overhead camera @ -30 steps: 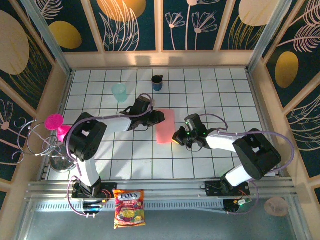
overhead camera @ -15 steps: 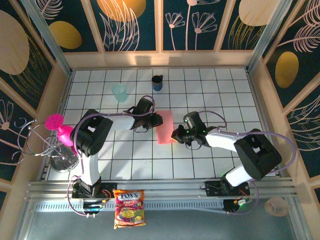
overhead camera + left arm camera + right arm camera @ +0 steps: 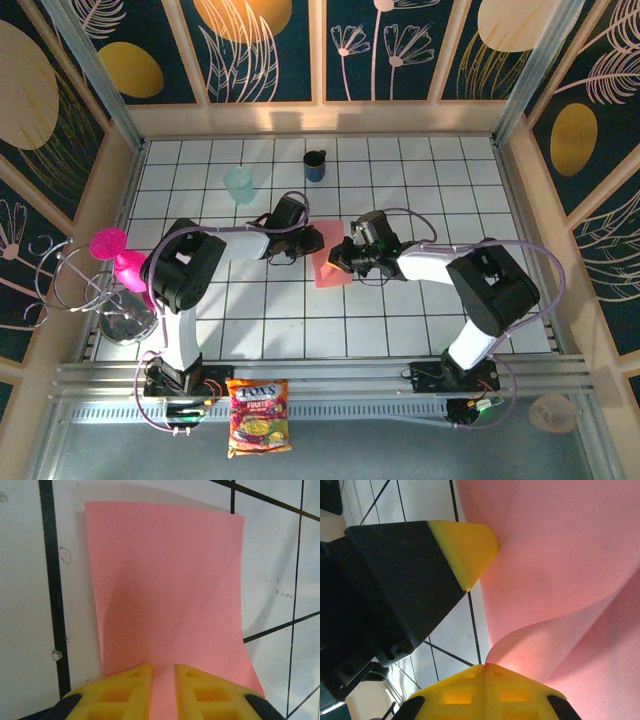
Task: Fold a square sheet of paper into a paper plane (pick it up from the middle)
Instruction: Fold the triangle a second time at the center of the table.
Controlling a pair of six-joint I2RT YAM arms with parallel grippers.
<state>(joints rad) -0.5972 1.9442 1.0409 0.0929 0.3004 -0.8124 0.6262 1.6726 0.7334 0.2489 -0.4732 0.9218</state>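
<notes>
your right gripper [image 3: 338, 256] has slid left onto the square sheet of paper [image 3: 328, 272], which lies mid-table between your two arms. its fingers are pinched tight on one edge, which now curls up. your left gripper [image 3: 162, 680] has squeezed down to a thin gap at the other edge, so i think the first fold is just starting.

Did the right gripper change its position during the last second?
Yes. In the top view the right gripper has moved left and a little toward the far side, nearer the dark cup, onto the pink paper.
</notes>
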